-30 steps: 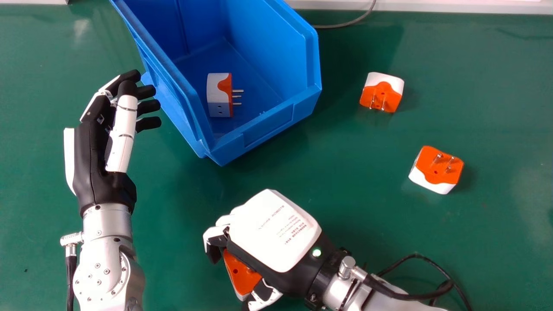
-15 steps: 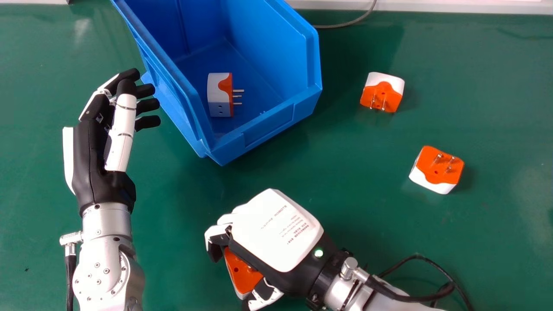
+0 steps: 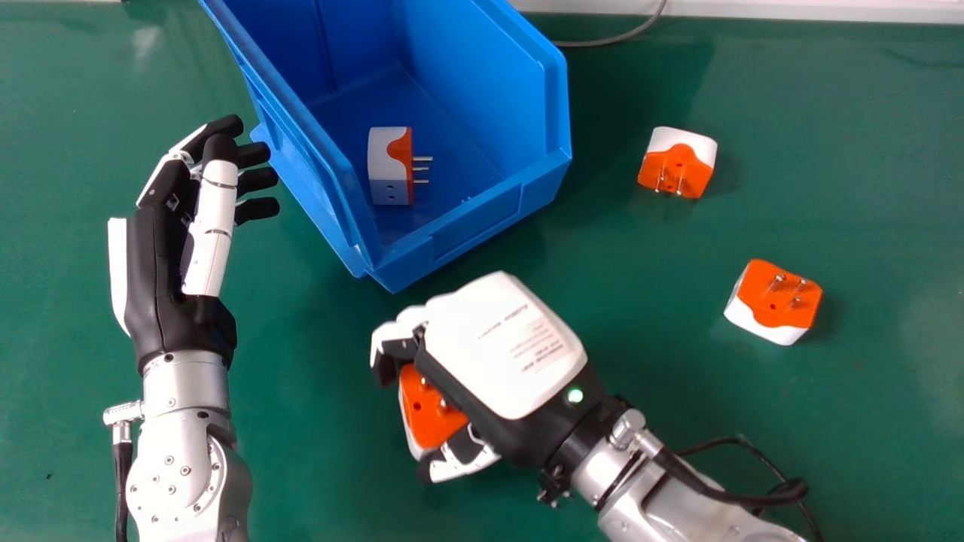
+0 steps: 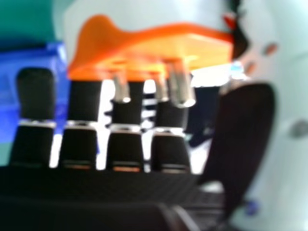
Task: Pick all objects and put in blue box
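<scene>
My right hand (image 3: 501,346) is below the blue box (image 3: 482,218) in the head view, its fingers and thumb curled round an orange and white plug adapter (image 3: 431,410). In the right hand view the held adapter (image 4: 154,43) has its metal pins towards the dark fingers of my right hand (image 4: 245,130). Inside the box lies another adapter (image 3: 389,165). Two more rest on the table, pins up: one (image 3: 678,162) right of the box, one (image 3: 776,301) nearer. My left hand (image 3: 169,278) is open beside the box's left wall, holding nothing.
The green table (image 3: 640,286) spreads around the box. A grey cable (image 3: 614,39) lies behind the box, along the table's far edge. A black cable (image 3: 700,489) loops beside my right forearm.
My right hand has moved up the head view towards the box, the adapter still in its grasp. The box and the loose adapters appear slightly shifted to the right in the view.
</scene>
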Controlling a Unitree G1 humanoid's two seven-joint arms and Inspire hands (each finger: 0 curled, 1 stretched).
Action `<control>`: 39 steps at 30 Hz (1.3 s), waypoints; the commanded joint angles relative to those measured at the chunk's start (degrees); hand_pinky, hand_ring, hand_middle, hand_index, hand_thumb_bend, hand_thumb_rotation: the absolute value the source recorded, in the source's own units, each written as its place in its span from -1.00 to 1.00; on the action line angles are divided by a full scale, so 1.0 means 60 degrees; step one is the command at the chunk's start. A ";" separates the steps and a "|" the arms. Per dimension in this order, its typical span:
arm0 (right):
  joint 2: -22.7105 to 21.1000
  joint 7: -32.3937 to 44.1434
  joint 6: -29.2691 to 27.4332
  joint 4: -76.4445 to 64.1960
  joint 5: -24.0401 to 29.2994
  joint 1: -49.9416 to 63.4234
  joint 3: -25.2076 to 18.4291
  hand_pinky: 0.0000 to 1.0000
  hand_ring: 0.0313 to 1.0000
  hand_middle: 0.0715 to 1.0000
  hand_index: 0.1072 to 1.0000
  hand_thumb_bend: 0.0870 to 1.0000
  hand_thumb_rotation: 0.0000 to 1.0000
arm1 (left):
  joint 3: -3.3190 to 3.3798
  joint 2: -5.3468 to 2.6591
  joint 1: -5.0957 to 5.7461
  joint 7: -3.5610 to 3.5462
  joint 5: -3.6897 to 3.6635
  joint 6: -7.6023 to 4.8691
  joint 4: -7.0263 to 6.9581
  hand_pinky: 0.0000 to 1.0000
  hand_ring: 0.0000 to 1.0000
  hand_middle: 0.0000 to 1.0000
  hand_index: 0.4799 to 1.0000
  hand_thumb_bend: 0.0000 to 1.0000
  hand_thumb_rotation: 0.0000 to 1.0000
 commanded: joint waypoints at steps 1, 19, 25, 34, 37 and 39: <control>0.0108 -0.0287 -0.0054 -0.0445 0.0233 -0.0034 -0.0287 -0.39 -0.24 -0.22 -0.12 -0.03 -1.00 | -0.0031 0.0049 -0.0006 -0.0008 0.0029 -0.0062 -0.0215 0.18 0.29 0.35 -0.09 0.10 0.35; -0.0052 0.1509 0.1078 -0.3497 0.0532 0.0081 -0.2045 -0.39 -0.21 -0.16 -0.10 -0.06 -1.00 | -0.0055 0.0034 0.0064 -0.0052 -0.0011 0.0033 -0.0367 0.18 0.29 0.35 -0.09 0.11 0.36; -0.0039 0.1804 0.1320 -0.4063 0.0624 0.0108 -0.2471 -0.40 -0.19 -0.13 -0.10 -0.07 -1.00 | -0.0061 -0.0021 0.0097 0.0007 0.0025 0.0011 -0.0364 0.18 0.29 0.35 -0.09 0.11 0.36; 0.0043 0.1127 0.0817 -0.4044 0.1096 0.0254 -0.2872 -0.40 -0.17 -0.09 -0.11 -0.08 -1.00 | -0.0170 -0.0108 0.0262 0.0004 0.0068 -0.0095 -0.0509 0.18 0.30 0.36 -0.08 0.10 0.36; -0.0011 0.0802 0.0529 -0.3963 0.1160 0.0305 -0.2954 -0.39 -0.16 -0.09 -0.11 -0.09 -1.00 | -0.0191 -0.0232 0.0347 0.0001 -0.0042 -0.0055 -0.0662 0.18 0.29 0.36 -0.08 0.10 0.37; 0.0001 0.0649 0.0339 -0.3906 0.1290 0.0365 -0.3014 -0.39 -0.16 -0.09 -0.11 -0.09 -1.00 | -0.0192 -0.0307 0.0400 -0.0017 -0.0095 -0.0054 -0.0713 0.18 0.29 0.36 -0.08 0.10 0.37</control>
